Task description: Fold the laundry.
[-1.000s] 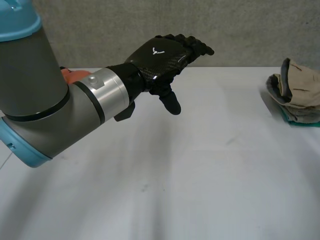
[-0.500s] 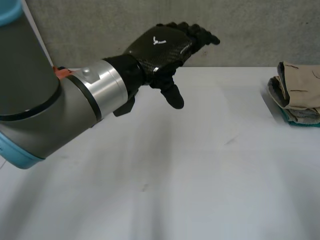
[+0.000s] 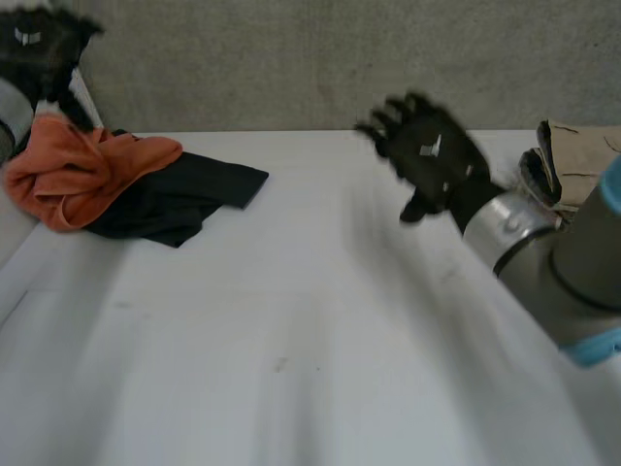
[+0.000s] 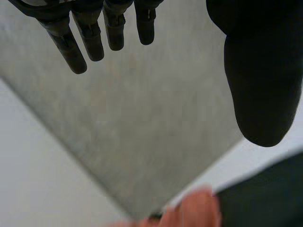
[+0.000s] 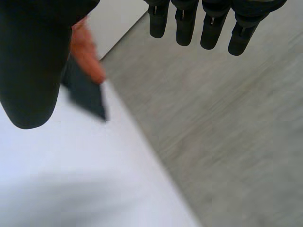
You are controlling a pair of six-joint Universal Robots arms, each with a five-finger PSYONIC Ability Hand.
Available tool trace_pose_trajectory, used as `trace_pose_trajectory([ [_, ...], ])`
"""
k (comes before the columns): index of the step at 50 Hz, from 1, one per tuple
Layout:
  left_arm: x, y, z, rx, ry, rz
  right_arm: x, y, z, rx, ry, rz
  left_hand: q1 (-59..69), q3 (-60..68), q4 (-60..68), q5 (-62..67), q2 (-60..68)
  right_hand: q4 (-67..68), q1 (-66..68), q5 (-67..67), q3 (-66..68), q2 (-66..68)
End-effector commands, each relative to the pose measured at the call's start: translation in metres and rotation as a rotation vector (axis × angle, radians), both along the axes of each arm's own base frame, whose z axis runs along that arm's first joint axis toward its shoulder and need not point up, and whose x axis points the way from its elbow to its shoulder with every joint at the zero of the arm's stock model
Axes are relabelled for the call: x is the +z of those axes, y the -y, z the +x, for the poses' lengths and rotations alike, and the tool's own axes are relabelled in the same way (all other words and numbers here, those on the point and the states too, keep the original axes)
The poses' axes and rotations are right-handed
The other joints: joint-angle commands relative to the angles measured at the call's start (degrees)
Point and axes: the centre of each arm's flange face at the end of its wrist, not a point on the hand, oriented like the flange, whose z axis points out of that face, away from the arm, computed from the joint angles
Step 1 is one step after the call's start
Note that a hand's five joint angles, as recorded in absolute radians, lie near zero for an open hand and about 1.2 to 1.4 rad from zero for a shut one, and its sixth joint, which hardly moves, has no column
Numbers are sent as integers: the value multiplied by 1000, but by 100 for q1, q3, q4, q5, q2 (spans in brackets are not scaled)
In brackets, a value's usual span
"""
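The orange garment [image 3: 78, 170] lies crumpled at the far left corner of the white table [image 3: 320, 330]; the black garment [image 3: 184, 194] lies against it on the side towards the table's middle, partly under the orange folds, with one flat corner pointing along the far edge. The left hand [image 3: 37, 44] hangs above that corner, over the orange garment; in the left wrist view the left hand [image 4: 260, 85] has its fingers [image 4: 75, 47] straight and side by side, its thumb held well apart from them, and nothing lies between; past its fingertips are the orange garment [image 4: 194, 210] and the black garment [image 4: 265, 194]. The right hand [image 3: 427, 155] is raised over the far right part of the table, its back to the head camera, fingers fanned out; the right arm [image 3: 543, 262] comes in from the right edge. In the right wrist view the right hand [image 5: 33, 61] is likewise spread, fingers [image 5: 184, 28] straight, thumb wide, holding nothing; the orange garment [image 5: 87, 56] and black garment [image 5: 85, 92] show just beside the thumb, far across the table. A stack of folded clothes [image 3: 582, 160], beige on top, sits at the far right corner, partly hidden behind the right arm. A grey wall [image 3: 291, 58] stands behind the far edge.
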Motion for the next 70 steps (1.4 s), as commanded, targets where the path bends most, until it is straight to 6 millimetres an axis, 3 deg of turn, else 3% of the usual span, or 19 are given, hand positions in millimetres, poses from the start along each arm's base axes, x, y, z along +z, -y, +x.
trace_pose_trajectory([
  [1,-84,70,27,54,202,-11,-42,-17,-13,-39,-146,129,206,100,152,15,126,-206,-298,-278,-203,-198],
  [5,-113,100,53,61,225,-65,-57,-24,-21,-54,-185,167,223,116,169,32,143,-206,-298,-278,-203,-198],
  [11,-159,129,69,59,238,-83,-76,-41,-28,-48,-215,239,240,133,186,49,160,-206,-298,-278,-203,-198],
  [17,-188,148,89,85,239,-85,-87,-40,-40,-79,-233,280,390,284,337,200,311,-206,-298,-278,-203,-198],
  [22,-205,153,95,90,240,-82,-88,-36,-46,-99,-232,288,2099,1992,2045,1908,2019,-206,-298,-278,-203,-198],
  [25,-206,153,93,80,240,-81,-88,-34,-48,-109,-230,289,4469,4363,4416,4279,4390,-206,-298,-278,-203,-198],
  [27,-208,152,88,80,237,-84,-88,-33,-49,-111,-230,289,6892,6786,6838,6701,6812,-206,-298,-278,-203,-198],
  [32,-192,147,72,119,228,-106,-85,-33,-49,-114,-226,280,6899,6792,6845,6708,6819,-206,-298,-278,-203,-198],
  [34,-154,140,60,139,211,-163,-83,-32,-50,-118,-224,274,6899,6792,6845,6708,6819,-206,-298,-278,-203,-198],
  [40,-60,93,17,55,87,-291,-74,-28,-54,-138,-210,246,6899,6792,6845,6708,6819,-206,-298,-278,-203,-198],
  [44,0,29,-40,-120,-120,-324,-65,-28,-55,-145,-195,225,6899,6792,6845,6708,6819,-206,-298,-278,-203,-198],
  [46,15,7,-55,-177,-183,-323,-60,-28,-56,-151,-185,215,6899,6792,6845,6708,6819,-206,-298,-278,-203,-198],
  [47,30,-17,-69,-238,-246,-318,-55,-27,-57,-158,-177,202,6899,6792,6845,6708,6819,-206,-298,-278,-203,-198],
  [50,39,-52,-90,-330,-333,-277,-46,-22,-65,-194,-161,178,6899,6792,6845,6708,6819,-206,-298,-278,-203,-198],
  [52,33,-86,-112,-420,-392,-195,-41,-21,-68,-207,-154,165,6899,6792,6845,6708,6819,-206,-298,-278,-203,-198],
  [58,-17,-141,-162,-569,-396,10,-27,-9,-82,-280,-64,177,6899,6792,6845,6708,6819,-206,-298,-278,-203,-198],
  [63,-95,-183,-219,-701,-322,226,-22,5,-98,-356,-8,197,6884,6778,6831,6694,6805,-206,-298,-278,-203,-198],
  [66,-129,-192,-231,-711,-270,343,-21,8,-101,-373,-4,195,1857,1751,1804,1667,1778,-206,-298,-278,-203,-198],
  [70,-136,-191,-228,-674,-235,425,-20,9,-101,-373,-3,198,1066,960,1013,875,986,-206,-298,-278,-203,-198],
])
